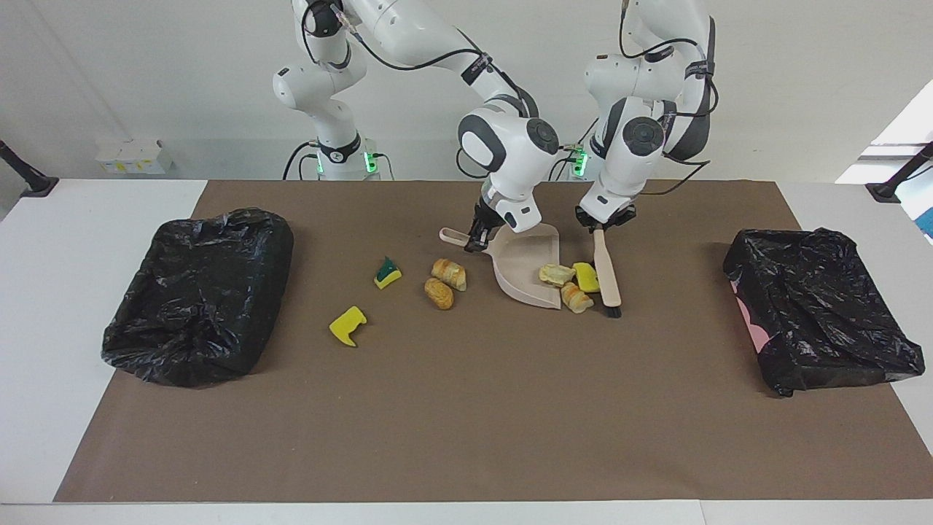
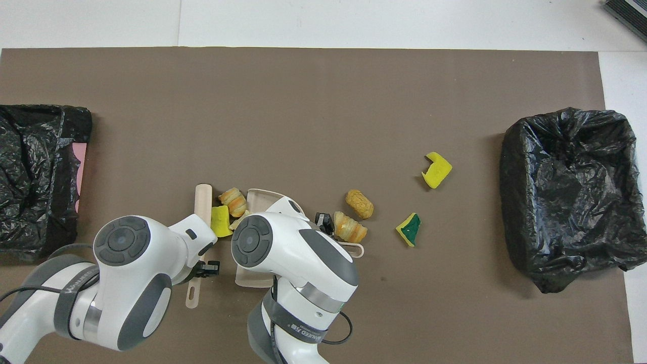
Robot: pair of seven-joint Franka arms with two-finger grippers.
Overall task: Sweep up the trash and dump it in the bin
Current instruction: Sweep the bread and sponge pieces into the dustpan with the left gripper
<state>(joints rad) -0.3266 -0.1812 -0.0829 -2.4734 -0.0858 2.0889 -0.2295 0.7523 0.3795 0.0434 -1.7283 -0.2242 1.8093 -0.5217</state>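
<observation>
Mat [image 1: 466, 408]: brown sheet over the table.
Bins: two black-bagged, one [image 1: 200, 292] at my right arm's end, one [image 1: 820, 306] at my left arm's end.
Dustpan [image 1: 528, 273]: mouth on the mat, my right gripper [image 1: 477, 239] clamped on its handle.
Brush [image 1: 606, 273]: my left gripper [image 1: 601, 222] closed on its handle, bristles down beside the pan mouth.
Trash: two scraps [image 1: 572, 281] bunched between brush and pan, one on the pan lip; four [image 1: 397, 288] loose toward my right arm's end.
</observation>
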